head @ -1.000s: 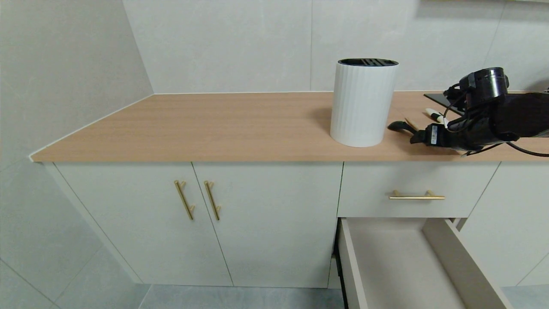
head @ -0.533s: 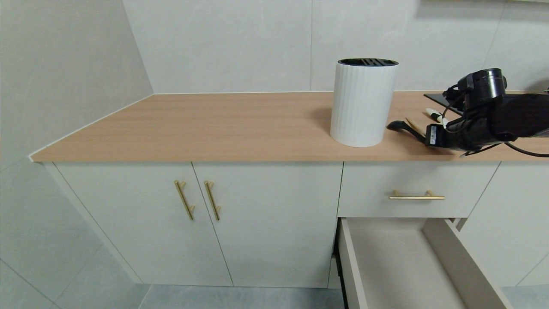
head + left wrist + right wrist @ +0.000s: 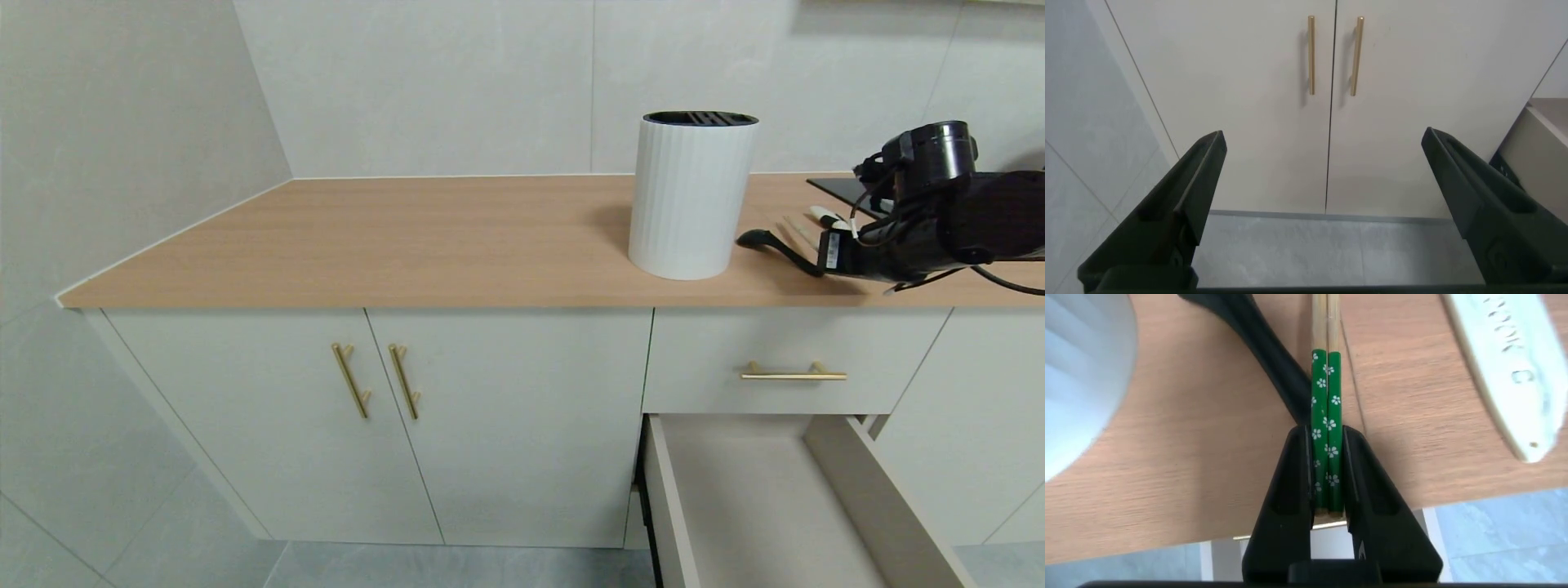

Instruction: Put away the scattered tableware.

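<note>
Right gripper [image 3: 1323, 453] is pinched tight on the green flowered ends of the chopsticks [image 3: 1321, 367], at the right of the head view. The pair runs straight out from the jaws, low over the counter [image 3: 408, 237], close by the black spoon [image 3: 1259, 351]. The white holder [image 3: 692, 196] stands just left of them, its slotted top hiding any contents, and the open drawer [image 3: 665, 490] at lower right shows its pale floor. Left gripper [image 3: 1323, 137] hangs spread wide facing the cabinet doors [image 3: 1249, 122], so the right arm's the nearer one.

Showing green with white flowers on chopsticks [image 3: 1328, 392], pale wood beyond.
Showing black on utensil [image 3: 1264, 359] and right gripper [image 3: 1327, 439], ribbed white on holder [image 3: 691, 196], wood grain on counter [image 3: 408, 237].
</note>
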